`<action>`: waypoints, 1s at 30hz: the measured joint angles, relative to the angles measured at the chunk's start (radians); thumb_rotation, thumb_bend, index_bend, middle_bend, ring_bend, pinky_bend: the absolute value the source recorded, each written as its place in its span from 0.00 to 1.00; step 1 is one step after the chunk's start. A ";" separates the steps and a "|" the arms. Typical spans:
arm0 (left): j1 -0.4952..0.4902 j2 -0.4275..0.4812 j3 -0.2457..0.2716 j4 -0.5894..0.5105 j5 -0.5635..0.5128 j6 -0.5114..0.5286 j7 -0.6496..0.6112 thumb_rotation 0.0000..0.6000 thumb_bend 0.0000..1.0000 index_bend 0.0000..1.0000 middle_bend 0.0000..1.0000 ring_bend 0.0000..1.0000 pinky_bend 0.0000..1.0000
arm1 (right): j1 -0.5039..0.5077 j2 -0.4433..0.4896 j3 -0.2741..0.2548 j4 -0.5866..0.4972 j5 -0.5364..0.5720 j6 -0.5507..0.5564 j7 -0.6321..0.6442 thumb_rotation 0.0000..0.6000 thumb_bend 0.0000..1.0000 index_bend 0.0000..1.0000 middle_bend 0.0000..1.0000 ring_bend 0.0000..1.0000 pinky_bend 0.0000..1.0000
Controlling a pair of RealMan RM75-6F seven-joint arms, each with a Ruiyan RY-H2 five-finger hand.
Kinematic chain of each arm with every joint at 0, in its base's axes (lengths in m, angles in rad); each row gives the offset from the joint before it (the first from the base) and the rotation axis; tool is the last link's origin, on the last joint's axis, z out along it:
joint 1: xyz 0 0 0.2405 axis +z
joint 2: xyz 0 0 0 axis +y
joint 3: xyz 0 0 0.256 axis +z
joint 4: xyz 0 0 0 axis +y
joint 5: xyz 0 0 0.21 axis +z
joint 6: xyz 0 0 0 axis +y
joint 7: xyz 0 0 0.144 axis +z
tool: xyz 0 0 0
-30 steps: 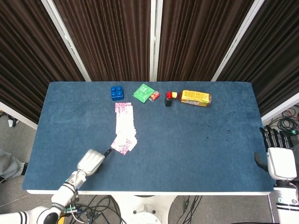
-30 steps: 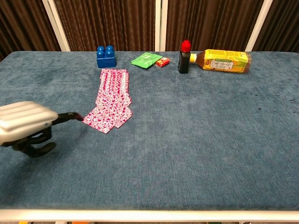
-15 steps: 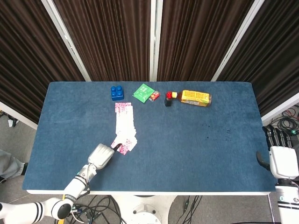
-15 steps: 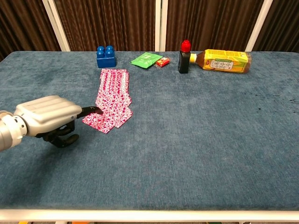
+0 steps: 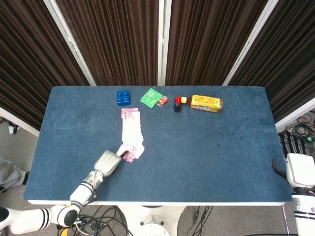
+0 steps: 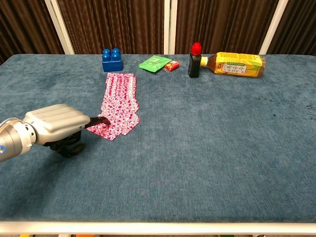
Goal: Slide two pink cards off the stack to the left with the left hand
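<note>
A spread of pink patterned cards (image 5: 132, 134) (image 6: 120, 103) lies fanned down the left-centre of the blue table. My left hand (image 5: 108, 162) (image 6: 58, 126) is at the near end of the spread, one dark fingertip (image 6: 102, 120) stretched forward and touching the nearest cards, the other fingers curled under. It holds nothing. My right hand (image 5: 298, 167) hangs off the table's right edge, fingers straight and apart, empty; the chest view does not show it.
Along the far edge stand a blue block (image 5: 123, 97) (image 6: 112, 59), a green packet (image 5: 151, 97) (image 6: 154, 62), a small red item (image 5: 163, 101) (image 6: 172, 65), a dark red-capped bottle (image 5: 177, 103) (image 6: 195, 60) and a yellow bottle (image 5: 206, 103) (image 6: 237, 64) lying on its side.
My left hand has moved forward and to the right from the table's near-left area, until its extended fingertip reached the nearest cards. The cards look unmoved. The right hand stayed put.
</note>
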 measured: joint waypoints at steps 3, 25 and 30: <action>-0.005 0.008 0.004 -0.011 -0.034 0.008 0.023 1.00 0.51 0.10 0.91 0.90 0.88 | -0.001 0.000 -0.002 0.003 -0.001 0.000 0.003 1.00 0.30 0.00 0.00 0.00 0.00; -0.030 0.087 0.023 0.009 -0.234 0.048 0.056 1.00 0.51 0.11 0.91 0.90 0.88 | 0.004 -0.007 -0.005 0.003 -0.009 0.001 -0.002 1.00 0.30 0.00 0.00 0.00 0.00; -0.036 0.092 0.019 0.045 -0.276 0.046 0.049 1.00 0.51 0.11 0.91 0.90 0.88 | 0.006 -0.007 -0.006 -0.004 -0.013 0.001 -0.011 1.00 0.30 0.00 0.00 0.00 0.00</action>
